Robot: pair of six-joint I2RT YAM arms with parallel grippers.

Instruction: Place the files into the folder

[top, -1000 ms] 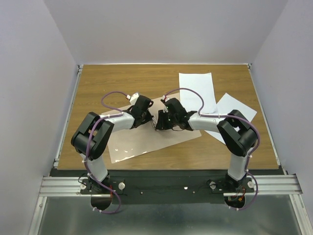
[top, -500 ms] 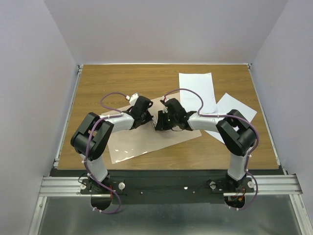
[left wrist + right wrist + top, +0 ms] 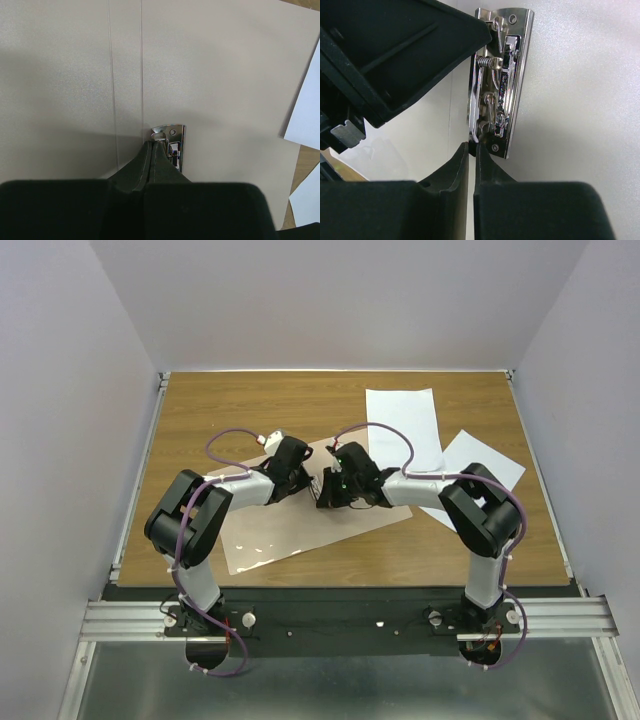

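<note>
L claw & R claw sat pinched shut at chrome spring clip of pinkish-tan flat folder. White paper sheets lay by far-right corner of bench.

No text, label, brand, number or sign can be read in any of the views. The chrome clip on the folder has some raised marks along its lever, but they are too blurred to tell whether they are letters.
</note>
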